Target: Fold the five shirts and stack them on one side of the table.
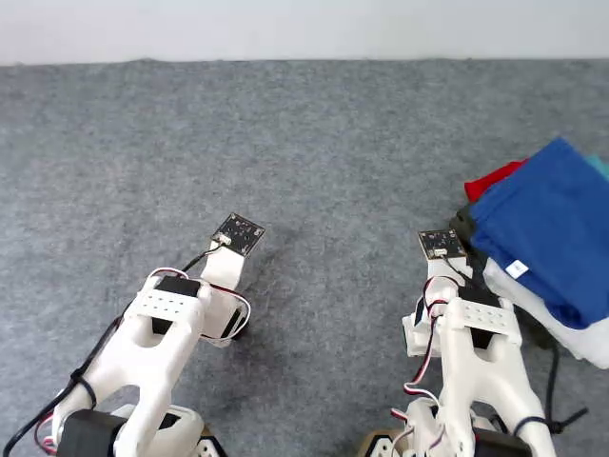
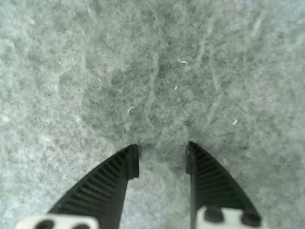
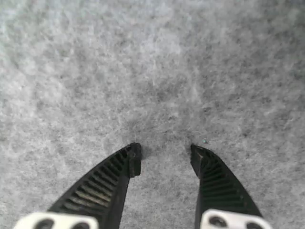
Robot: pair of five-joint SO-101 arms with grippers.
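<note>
Shirt stack [image 1: 547, 257] sits at the table edge on the R arm's side, partly cut off by the high view's border. Blue shirt [image 1: 552, 224] is on top, folded, w/ a small white tag on its near side. Red shirt [image 1: 493, 179] pokes out from under the blue one at the stack's far side. White shirt [image 1: 557, 319] shows under it at the near side. A teal sliver [image 1: 599, 165] peeks out at the far corner. A dark strip [image 1: 463, 224] on the stack's arm-facing edge is possibly another shirt, hard to tell.

R arm [image 1: 476, 343] stands just beside the stack. R gripper [image 3: 165, 153] points down at the grey felt [image 3: 152, 57], jaws parted by a moderate gap, nothing between them.

L arm [image 1: 162, 333] is well apart from the stack, beyond the R arm. L gripper [image 2: 162, 152] also aims at the felt, jaws parted about the same, holding nothing. A few pale lint specks [image 2: 130, 109] lie ahead of its tips.
</note>
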